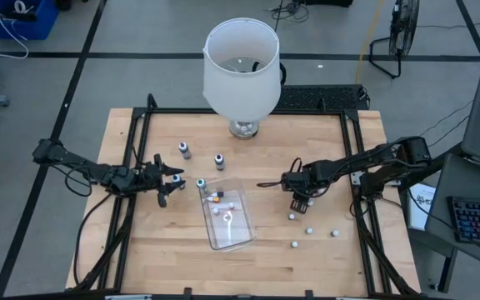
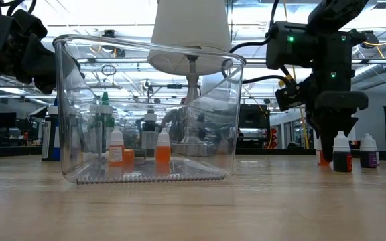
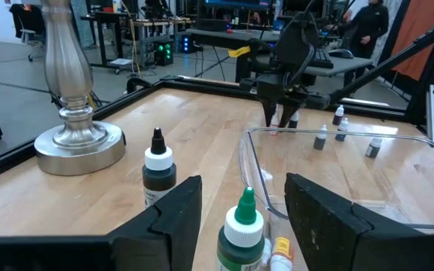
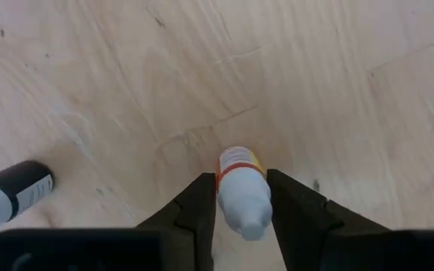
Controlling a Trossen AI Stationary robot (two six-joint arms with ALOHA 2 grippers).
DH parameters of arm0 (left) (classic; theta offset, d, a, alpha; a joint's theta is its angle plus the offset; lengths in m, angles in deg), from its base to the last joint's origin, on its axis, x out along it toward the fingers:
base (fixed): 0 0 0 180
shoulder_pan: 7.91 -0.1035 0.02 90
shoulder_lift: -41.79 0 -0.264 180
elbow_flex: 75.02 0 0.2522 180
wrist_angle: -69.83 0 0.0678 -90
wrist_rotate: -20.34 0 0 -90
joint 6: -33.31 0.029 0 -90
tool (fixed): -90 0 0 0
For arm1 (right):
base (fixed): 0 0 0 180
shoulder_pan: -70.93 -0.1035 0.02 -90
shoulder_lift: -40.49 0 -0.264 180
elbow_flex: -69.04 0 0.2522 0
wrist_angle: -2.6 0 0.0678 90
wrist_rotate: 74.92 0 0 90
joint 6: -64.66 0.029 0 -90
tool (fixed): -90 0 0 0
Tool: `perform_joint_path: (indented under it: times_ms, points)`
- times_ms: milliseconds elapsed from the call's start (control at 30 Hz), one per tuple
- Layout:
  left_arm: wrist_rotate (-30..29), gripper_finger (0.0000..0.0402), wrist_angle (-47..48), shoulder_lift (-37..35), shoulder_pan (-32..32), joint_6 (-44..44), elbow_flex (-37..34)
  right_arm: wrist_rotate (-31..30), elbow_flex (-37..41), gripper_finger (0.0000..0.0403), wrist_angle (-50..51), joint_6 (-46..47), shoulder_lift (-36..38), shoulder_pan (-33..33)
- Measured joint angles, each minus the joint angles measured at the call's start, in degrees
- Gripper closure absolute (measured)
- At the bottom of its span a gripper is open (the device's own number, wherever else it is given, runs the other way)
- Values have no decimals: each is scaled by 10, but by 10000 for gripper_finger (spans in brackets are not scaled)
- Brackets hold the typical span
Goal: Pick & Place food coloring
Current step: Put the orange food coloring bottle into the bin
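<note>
Right wrist view shows you the right gripper (image 4: 239, 197) open around a white-capped, orange-banded food coloring bottle (image 4: 242, 188) near the table's (image 1: 140, 258) right edge, though its label is too small to read and the bottle's base is hidden. Your left gripper (image 3: 243, 207) sits near the left edge, fingers part open and empty; beyond them shows a green-capped bottle (image 3: 239, 233) whose body is cut off below. Several more bottles rest in the clear tray (image 1: 242, 239) at the table's middle; their labels cannot be read.
</note>
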Motion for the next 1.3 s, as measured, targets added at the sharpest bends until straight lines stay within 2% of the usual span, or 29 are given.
perform_joint_path:
  times_ms: [367, 933, 1133, 1300]
  points:
    - [0, 210, 0, 0, 0, 0, 0, -3, 0, 243, 0, 4, 0, 17]
    - [0, 210, 0, 0, 0, 0, 0, 12, 0, 260, -13, 0, 0, 20]
    - [0, 210, 0, 0, 0, 0, 0, 11, 0, 285, -13, 0, 0, 21]
    - [0, 211, 0, 0, 0, 0, 0, 9, 0, 345, -21, -31, 0, 21]
